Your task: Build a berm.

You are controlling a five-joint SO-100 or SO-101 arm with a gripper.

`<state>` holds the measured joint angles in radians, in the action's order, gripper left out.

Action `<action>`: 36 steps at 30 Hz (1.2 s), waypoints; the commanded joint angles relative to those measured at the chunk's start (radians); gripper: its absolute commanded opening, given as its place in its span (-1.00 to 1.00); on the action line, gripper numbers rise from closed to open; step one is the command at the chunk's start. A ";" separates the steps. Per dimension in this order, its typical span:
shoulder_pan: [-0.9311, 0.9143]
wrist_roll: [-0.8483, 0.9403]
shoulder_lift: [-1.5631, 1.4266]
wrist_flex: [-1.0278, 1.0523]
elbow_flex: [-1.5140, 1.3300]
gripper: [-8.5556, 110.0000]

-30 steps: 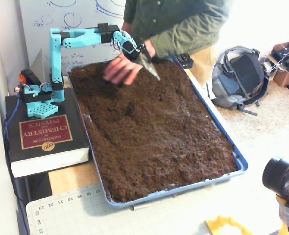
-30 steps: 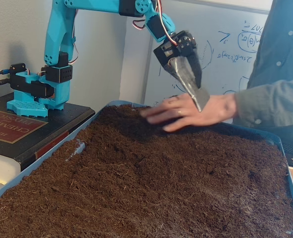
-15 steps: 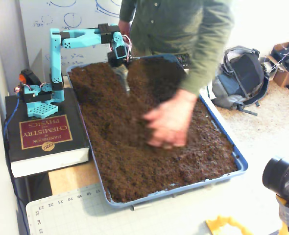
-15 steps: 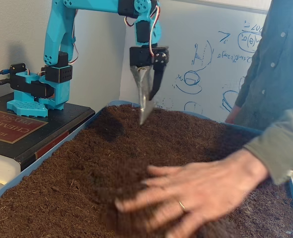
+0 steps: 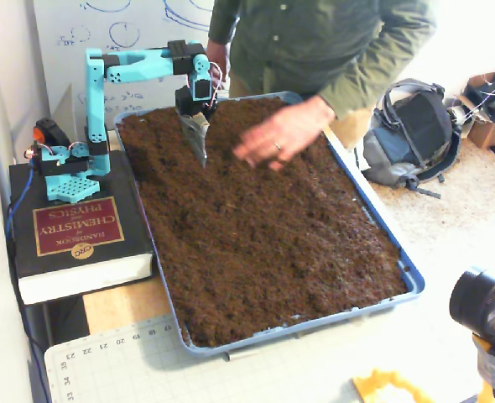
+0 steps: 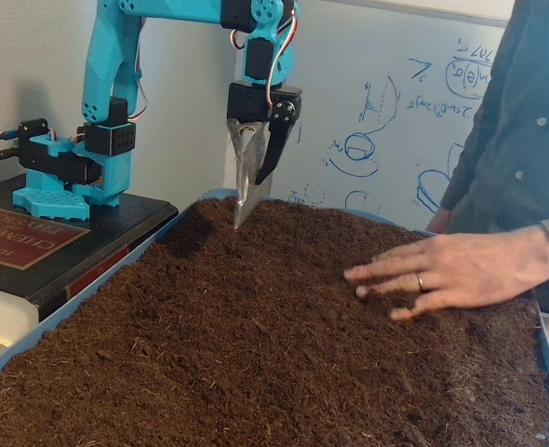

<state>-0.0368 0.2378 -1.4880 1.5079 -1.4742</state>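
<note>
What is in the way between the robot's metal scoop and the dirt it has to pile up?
Nothing sits under the scoop; it hangs over bare soil. A person's hand rests on the soil off to the right in a fixed view.

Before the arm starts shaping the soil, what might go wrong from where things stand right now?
1. The person's hand rests on the soil near the gripper; a sweep that way might strike it.
2. The soil lies nearly level with the tray rim, so pushing it may spill some over.
3. The arm's base sits on a book; hard digging could shift it.
</note>
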 commanded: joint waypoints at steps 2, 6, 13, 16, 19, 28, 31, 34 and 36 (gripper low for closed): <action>0.035 -0.005 -0.026 0.009 0.031 -0.85; 0.066 -0.008 -0.026 -0.003 -0.071 -0.85; 0.161 -0.147 -0.026 -0.003 -0.255 -0.85; 0.242 -0.256 -0.026 -0.003 -0.311 -0.85; 0.311 -0.357 -0.021 -0.006 -0.336 -0.85; 0.419 -0.541 0.114 -0.224 -0.336 -0.85; 0.443 -0.543 0.141 -0.296 -0.337 -0.85; 0.457 -0.543 0.170 -0.344 -0.350 -0.85; 0.462 -0.543 0.199 -0.350 -0.351 -0.85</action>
<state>0.4203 -0.2976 -1.2793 1.1766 -1.8331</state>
